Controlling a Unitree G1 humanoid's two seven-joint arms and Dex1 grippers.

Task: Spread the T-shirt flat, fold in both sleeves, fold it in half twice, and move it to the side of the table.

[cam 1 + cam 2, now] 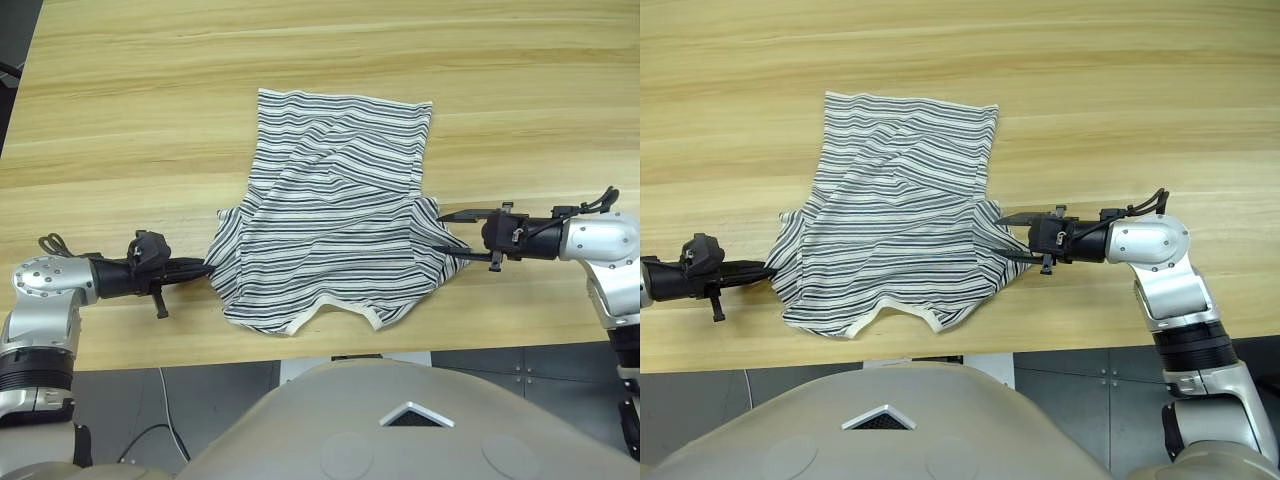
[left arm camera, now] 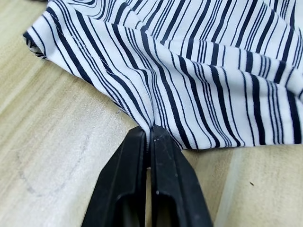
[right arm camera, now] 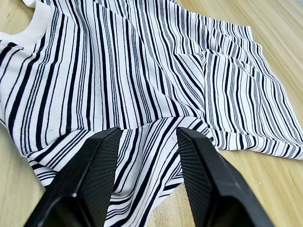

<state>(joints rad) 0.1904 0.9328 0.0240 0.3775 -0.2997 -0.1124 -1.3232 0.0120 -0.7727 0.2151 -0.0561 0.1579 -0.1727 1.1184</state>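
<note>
A black-and-white striped T-shirt (image 1: 330, 215) lies rumpled on the wooden table (image 1: 120, 150), its white collar (image 1: 330, 312) toward the near edge and its hem at the far end. My left gripper (image 1: 207, 268) is at the shirt's left edge, shut on a pinch of the striped fabric (image 2: 149, 126). My right gripper (image 1: 447, 230) stands open at the shirt's right edge. Its two black fingers (image 3: 97, 161) straddle the right sleeve's fabric (image 3: 147, 156) without closing on it.
The table's near edge (image 1: 200, 365) runs just below the collar. Bare wood extends to the left, right and far side of the shirt. Beyond the near edge is grey floor with a cable (image 1: 150, 420).
</note>
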